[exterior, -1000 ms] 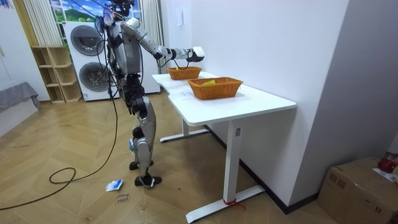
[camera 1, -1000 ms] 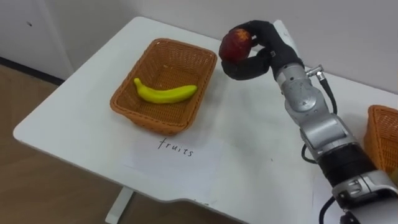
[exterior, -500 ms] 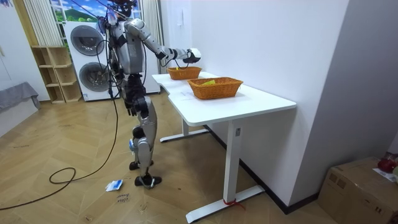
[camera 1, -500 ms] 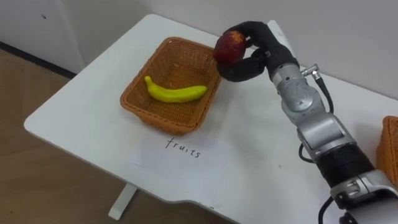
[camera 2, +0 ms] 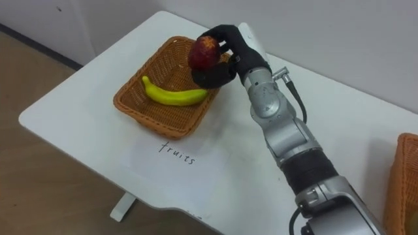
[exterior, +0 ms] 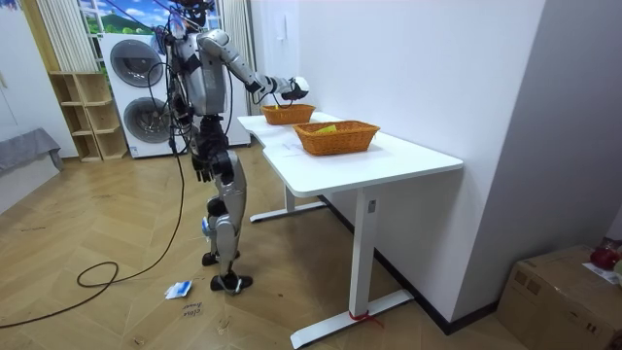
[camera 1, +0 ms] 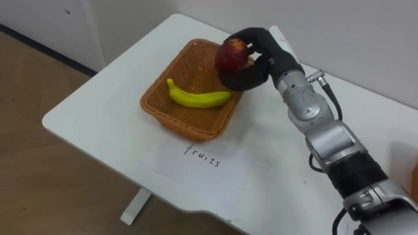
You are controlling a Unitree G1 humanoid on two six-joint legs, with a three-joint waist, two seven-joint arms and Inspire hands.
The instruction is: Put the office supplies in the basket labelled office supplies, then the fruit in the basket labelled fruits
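The right hand [camera 1: 266,57] reached in over the counter [camera 1: 274,163], its dark fingers [camera 1: 253,34] curled over a red apple [camera 1: 231,55] with the thumb beneath, so the fruit was gripped and held in the air. The apple hung above the far right rim of the wicker fruit basket [camera 1: 186,128], clear of the weave. Inside that basket a yellow banana [camera 1: 196,98] lay crosswise on the bottom. A sheet of paper with handwriting [camera 1: 192,163] lay on the counter just in front of the basket.

The right eye view added the edge of a second wicker basket [camera 2: 400,186], well apart at the counter's right. The room view showed the robot standing upright at the counter's far end, before stacked washing machines [exterior: 136,68], its arm stretched over the farther basket; the nearer one seemed to hold something yellowish, too small to make out.
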